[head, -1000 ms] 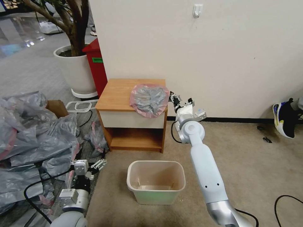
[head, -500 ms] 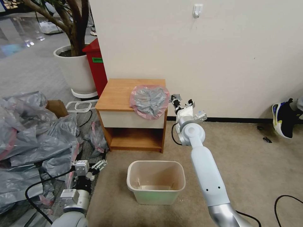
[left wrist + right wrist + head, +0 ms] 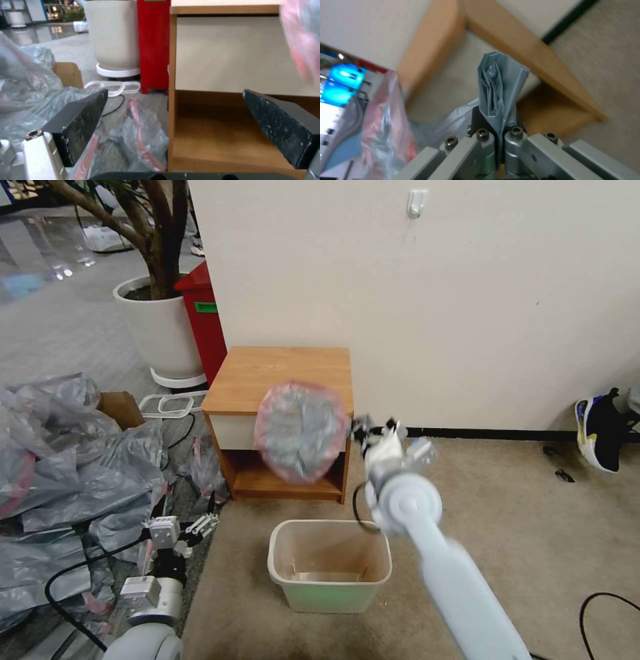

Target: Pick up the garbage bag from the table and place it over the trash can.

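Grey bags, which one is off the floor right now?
The bag pinched by the right end effector, hanging before the table; the heap lies grounded.

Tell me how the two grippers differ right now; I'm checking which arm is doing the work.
The right gripper is shut on a fold of the garbage bag; the left gripper is open and holds nothing. The right gripper hangs in front of the table, above the trash can; the left gripper sits low beside the heap of grey bags. Both point toward the table.
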`<state>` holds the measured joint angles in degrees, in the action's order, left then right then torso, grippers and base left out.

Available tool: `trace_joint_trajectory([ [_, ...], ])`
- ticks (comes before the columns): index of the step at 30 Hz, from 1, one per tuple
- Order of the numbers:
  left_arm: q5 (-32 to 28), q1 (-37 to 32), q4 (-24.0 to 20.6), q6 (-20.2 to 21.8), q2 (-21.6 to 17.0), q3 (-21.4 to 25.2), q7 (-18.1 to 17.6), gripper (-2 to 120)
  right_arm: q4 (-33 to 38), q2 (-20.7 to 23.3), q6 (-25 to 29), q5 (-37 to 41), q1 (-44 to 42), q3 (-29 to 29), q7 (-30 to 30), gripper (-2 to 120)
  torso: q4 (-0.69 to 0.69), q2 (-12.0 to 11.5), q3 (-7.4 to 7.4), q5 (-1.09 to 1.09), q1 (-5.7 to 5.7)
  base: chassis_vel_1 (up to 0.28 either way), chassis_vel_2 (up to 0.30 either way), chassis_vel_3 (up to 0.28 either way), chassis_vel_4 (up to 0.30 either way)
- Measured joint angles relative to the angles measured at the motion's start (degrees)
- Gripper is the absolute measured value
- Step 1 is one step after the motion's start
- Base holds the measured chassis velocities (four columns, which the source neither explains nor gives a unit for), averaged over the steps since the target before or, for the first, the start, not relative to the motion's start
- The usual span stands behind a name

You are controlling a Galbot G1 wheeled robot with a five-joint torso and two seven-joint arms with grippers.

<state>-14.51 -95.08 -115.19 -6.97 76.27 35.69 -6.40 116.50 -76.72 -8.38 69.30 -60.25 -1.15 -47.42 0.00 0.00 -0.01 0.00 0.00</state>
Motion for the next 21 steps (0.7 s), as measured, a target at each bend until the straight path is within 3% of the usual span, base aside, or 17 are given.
trace_joint_trajectory([
  [5, -0.1, 0.5, 0.1, 0.1, 0.0, -0.1, -0.2, 100, 5.0, 2.0, 0.0, -5.7, -9.6, 5.8, -1.3, 0, -0.01, 0.0, 0.00, 0.00, 0.00, 0.000, 0.000, 0.000, 0.000],
  [10, -0.1, 0.4, 0.2, 0.1, 0.3, -0.5, -0.2, 100, 4.4, 2.6, 0.7, -11.5, -16.3, 8.4, -1.4, 0, -0.01, 0.0, 0.00, 0.00, 0.00, 0.000, 0.000, 0.000, 0.000],
  [21, 0.6, 0.1, 0.4, 0.1, 0.7, -1.8, 0.0, 100, 4.0, 2.1, 0.6, -12.7, -17.9, 7.8, -2.6, 0, 0.00, 0.0, 0.00, 0.00, 0.00, 0.000, 0.000, 0.000, 0.000],
])
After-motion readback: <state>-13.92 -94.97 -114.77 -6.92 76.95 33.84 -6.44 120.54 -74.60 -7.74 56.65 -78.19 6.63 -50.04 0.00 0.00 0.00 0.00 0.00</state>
